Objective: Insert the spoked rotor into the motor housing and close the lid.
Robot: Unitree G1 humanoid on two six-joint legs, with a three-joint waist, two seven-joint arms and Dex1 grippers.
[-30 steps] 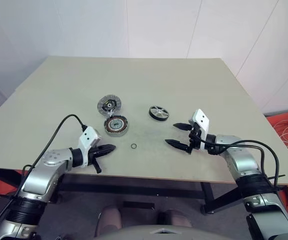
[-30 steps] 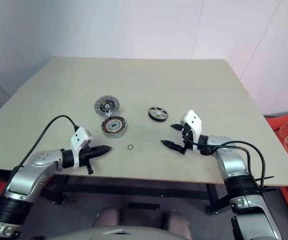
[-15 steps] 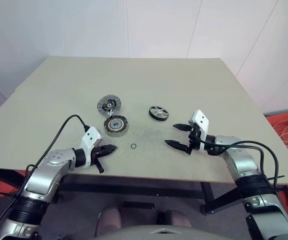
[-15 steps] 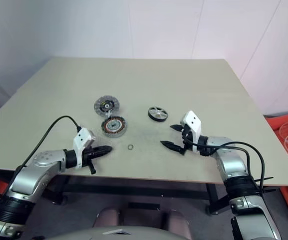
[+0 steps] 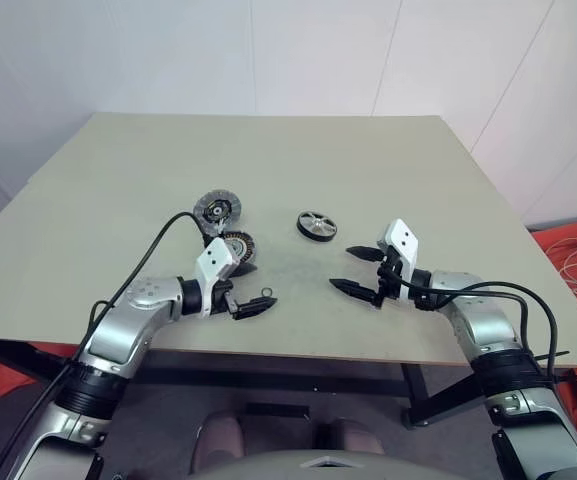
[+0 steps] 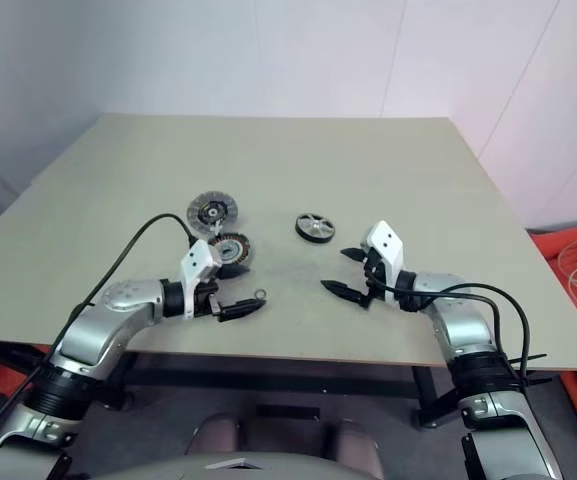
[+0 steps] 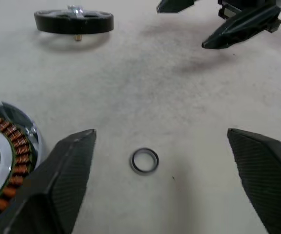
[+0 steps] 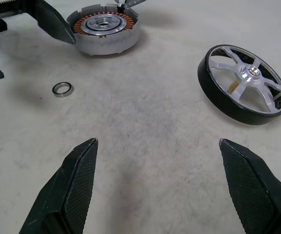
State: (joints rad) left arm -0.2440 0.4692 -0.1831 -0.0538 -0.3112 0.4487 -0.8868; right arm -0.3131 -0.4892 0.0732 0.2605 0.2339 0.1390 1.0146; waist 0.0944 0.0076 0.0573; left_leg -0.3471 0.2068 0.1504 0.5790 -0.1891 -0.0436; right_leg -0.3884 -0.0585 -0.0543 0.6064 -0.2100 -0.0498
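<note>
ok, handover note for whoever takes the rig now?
Left hand: open, empty, straddling the small ring on the table.
Right hand: open, empty, hovering near the rotor.
Housing, lid and rotor lie apart on the table, the lid just beyond the housing.
Done: nothing assembled.
Left: put the rotor in the housing, then close the lid.
</note>
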